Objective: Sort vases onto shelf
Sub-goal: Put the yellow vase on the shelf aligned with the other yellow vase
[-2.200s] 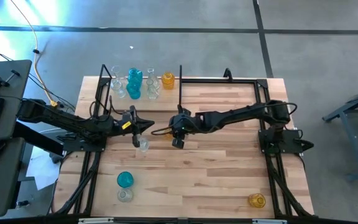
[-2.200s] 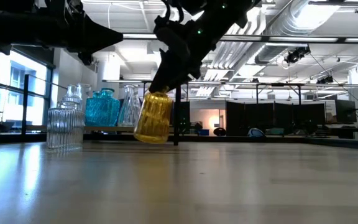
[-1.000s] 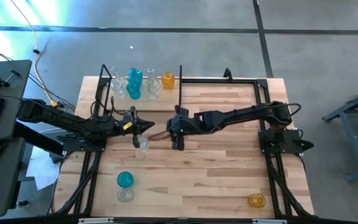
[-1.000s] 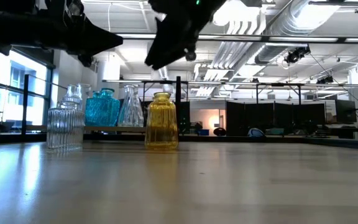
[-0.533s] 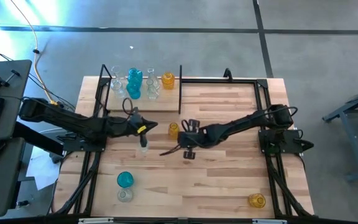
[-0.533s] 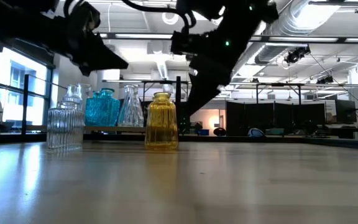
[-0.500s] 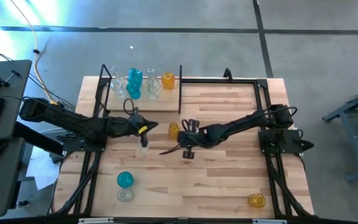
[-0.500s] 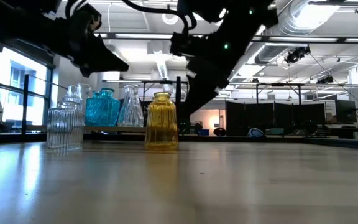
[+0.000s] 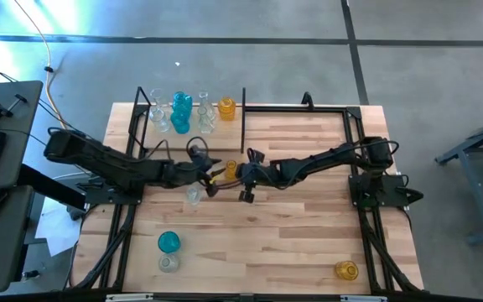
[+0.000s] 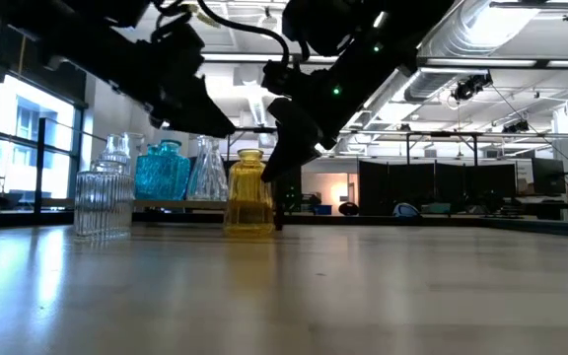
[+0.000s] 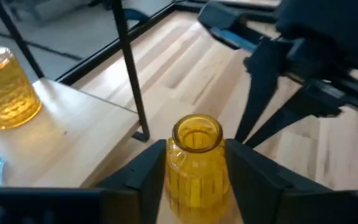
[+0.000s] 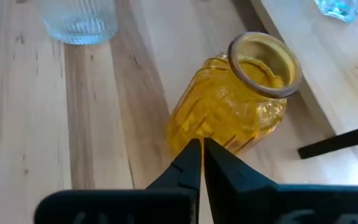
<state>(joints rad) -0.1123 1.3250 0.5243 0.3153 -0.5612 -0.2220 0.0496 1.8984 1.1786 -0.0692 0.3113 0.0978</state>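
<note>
The left gripper [image 11: 194, 180] was opening just short of a ribbed amber-yellow glass vase [image 11: 196, 163] on the tabletop, just in front of the small light-wood shelf [image 9: 225, 137], while the clenched, empty right gripper [image 12: 201, 163] touched the vase's side. The pick-up appeared under way; next the left fingers [image 11: 143, 175] needed to reach around it, close, lift and carry it onto the shelf

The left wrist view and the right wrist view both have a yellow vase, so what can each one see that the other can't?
Only the left wrist view shows a second amber vase on the shelf, and the left gripper opening just short of the yellow vase. Only the right wrist view shows a clear ribbed vase on the table. Both show the yellow vase.
</note>
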